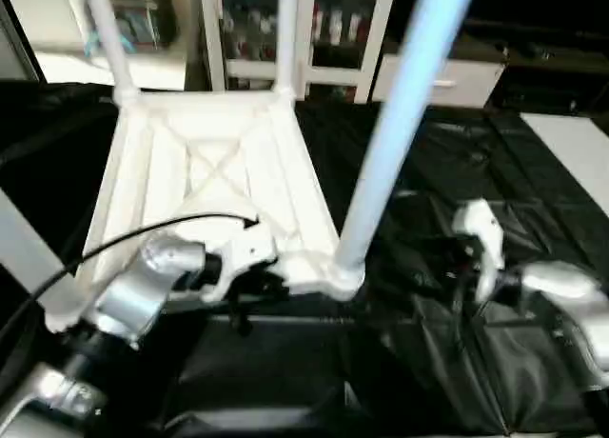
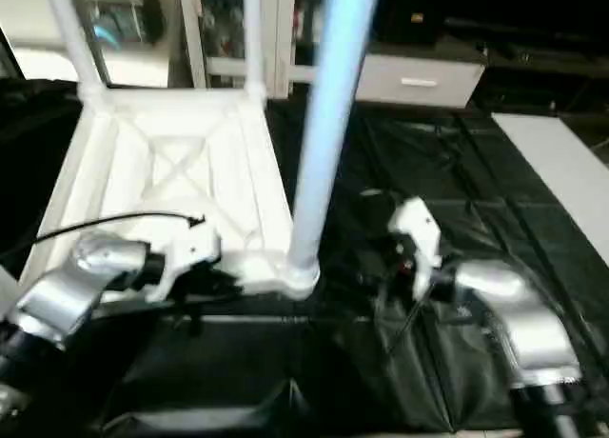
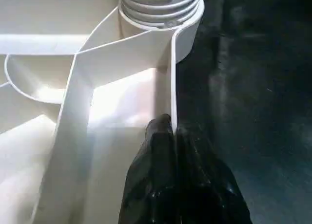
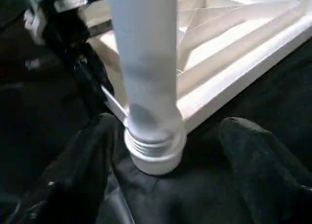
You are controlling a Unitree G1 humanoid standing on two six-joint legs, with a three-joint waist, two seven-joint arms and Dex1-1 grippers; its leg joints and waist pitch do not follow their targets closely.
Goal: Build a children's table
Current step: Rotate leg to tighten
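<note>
White plastic fills the middle of my head views: the table top (image 1: 219, 186) lies upside down on black sheeting (image 1: 457, 362), ribbed underside up, with legs (image 1: 404, 114) standing from its corner sockets. My left gripper (image 1: 249, 267) sits at the near rim, just beside the near right corner socket (image 1: 335, 276). My right gripper (image 2: 404, 257) hangs over the dark sheet, apart from that corner, with bare black sheet around it. White cabinets (image 1: 285, 38) stand behind the far edge, and a pale board (image 1: 571, 152) lies off to the right.

Along my left wrist, my black fingers (image 3: 161, 175) are pressed together on the thin rim wall (image 3: 171, 78) of the top, one inside, one outside. The threaded leg base (image 3: 161, 7) sits in the socket just beyond.

Along my right wrist, my fingers (image 4: 263, 170) stand wide, one either side of the near leg's threaded base (image 4: 155, 146) without touching it. My left gripper (image 4: 63, 24) crowds the rim behind that leg.
</note>
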